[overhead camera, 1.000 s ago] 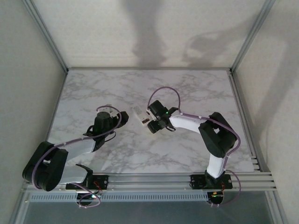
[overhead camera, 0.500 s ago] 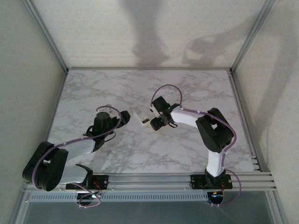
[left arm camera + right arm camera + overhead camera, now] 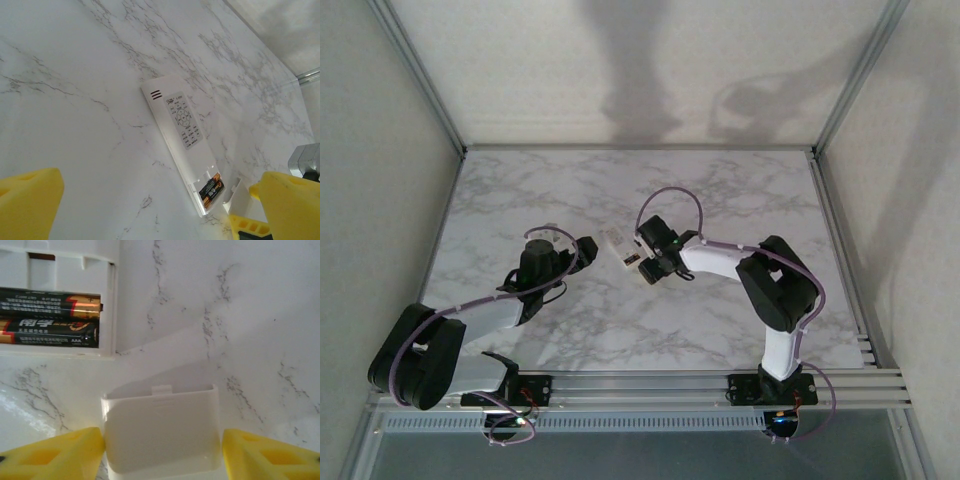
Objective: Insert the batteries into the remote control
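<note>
Batteries [image 3: 50,320] seated, cover [image 3: 162,432] off.
The remote [image 3: 180,150] lies mid-table with both cells in the open bay at its near end. The left gripper [image 3: 160,205] is spread wide. The right gripper [image 3: 162,447] brackets the cover, and I cannot tell whether it pinches. The remote is probably light, stiff and slick on the marble, so pin it by its long sides. The cover's tab looks fragile.
</note>
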Robot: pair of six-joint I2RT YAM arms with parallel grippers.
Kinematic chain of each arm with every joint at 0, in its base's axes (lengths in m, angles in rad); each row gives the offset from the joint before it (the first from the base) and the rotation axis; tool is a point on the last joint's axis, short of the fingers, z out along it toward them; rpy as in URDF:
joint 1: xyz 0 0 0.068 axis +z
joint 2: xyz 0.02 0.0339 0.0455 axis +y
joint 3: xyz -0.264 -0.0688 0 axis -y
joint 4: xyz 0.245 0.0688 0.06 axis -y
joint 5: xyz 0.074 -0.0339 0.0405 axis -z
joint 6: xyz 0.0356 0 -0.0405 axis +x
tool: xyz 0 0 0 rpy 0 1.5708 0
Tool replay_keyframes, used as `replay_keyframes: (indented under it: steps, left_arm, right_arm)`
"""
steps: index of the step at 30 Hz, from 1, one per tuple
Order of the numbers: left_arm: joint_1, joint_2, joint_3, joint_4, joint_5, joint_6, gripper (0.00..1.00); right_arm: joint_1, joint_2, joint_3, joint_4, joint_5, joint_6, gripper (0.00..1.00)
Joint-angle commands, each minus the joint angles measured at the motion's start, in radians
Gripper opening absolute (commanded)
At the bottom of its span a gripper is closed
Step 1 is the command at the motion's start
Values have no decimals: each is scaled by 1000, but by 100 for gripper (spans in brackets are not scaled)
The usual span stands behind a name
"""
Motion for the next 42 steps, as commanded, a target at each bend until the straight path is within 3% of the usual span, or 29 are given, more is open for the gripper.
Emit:
replay_keyframes:
  steps: [1,5,19,22,29,36,42]
  left_arm:
    - [11,-28,-5,2,3,11,100]
    - [11,-28,-4,3,9,9,100]
    - [16,-42,-5,-7,8,8,100]
    - [17,-42,-5,-9,7,8,99]
    - [18,-37,-7,0,19,5,100]
    - [17,-32,-10,6,23,4,100]
    - [19,-33,-9,6,25,3,100]
  right_arm:
    - [29,-10,-54,-71,-24,12,61]
    - [28,-19,-50,-89,-50,23,53]
    - [34,-64,62,-203,-134,82,53]
    - [46,-35,102,-229,-85,88,57]
    - [20,-68,12,-142,-70,27,74]
    - [-56,-18,11,-107,-117,12,76]
    - [-59,-6,2,-93,-196,17,77]
